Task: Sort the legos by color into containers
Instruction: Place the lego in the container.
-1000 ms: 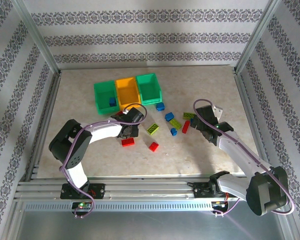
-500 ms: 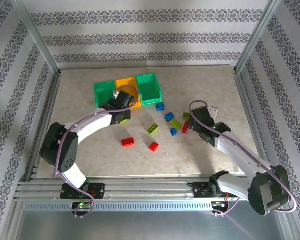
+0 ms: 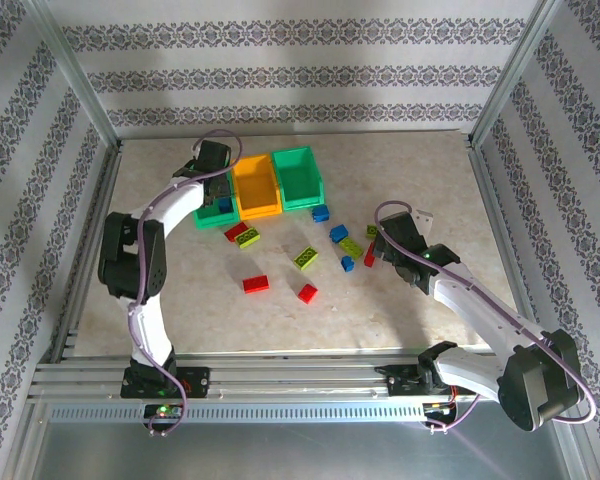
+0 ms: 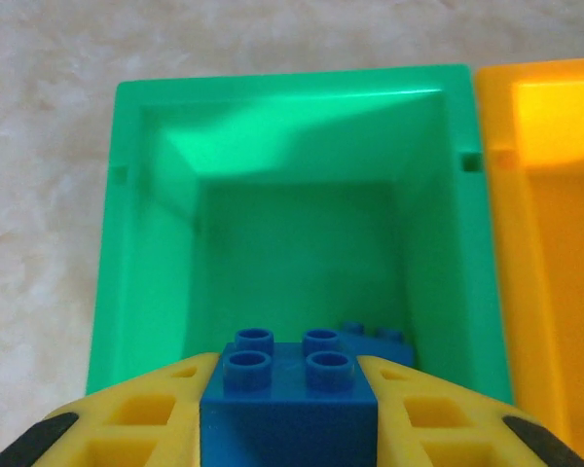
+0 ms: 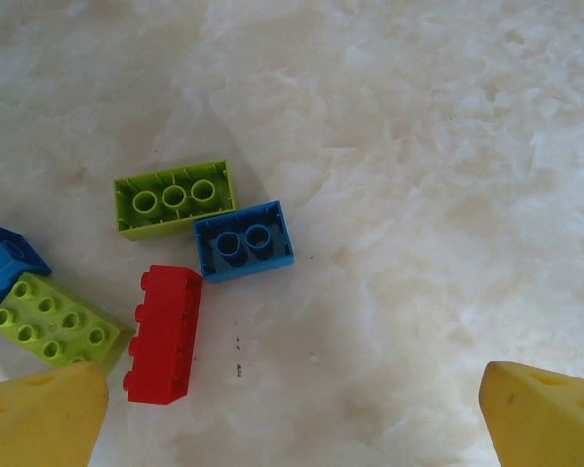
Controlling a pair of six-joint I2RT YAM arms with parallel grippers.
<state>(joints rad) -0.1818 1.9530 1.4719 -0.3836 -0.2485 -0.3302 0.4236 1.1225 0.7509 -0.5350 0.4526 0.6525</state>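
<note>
My left gripper [image 3: 216,182] hangs over the left green container [image 3: 206,207], shut on a blue lego [image 4: 290,397] with four studs up between its yellow fingers [image 4: 136,428]. Another blue lego [image 4: 378,341] lies on the floor of that green container [image 4: 127,243]. The orange container [image 3: 255,187] and the second green container [image 3: 298,178] stand to its right. My right gripper [image 5: 292,418] is open above the table, close to a red lego [image 5: 164,333], an upturned blue lego [image 5: 243,240] and a lime lego [image 5: 173,197].
Loose legos lie scattered in front of the containers: red ones [image 3: 256,283] [image 3: 307,292], lime ones [image 3: 305,257], blue ones [image 3: 321,212] [image 3: 338,232], and a red-and-lime pair [image 3: 242,235]. Metal frame posts bound the table.
The left arm has swung from the middle of the table back and left, carrying the blue lego over the left green container. The right gripper has crept slightly left toward the lego cluster.
</note>
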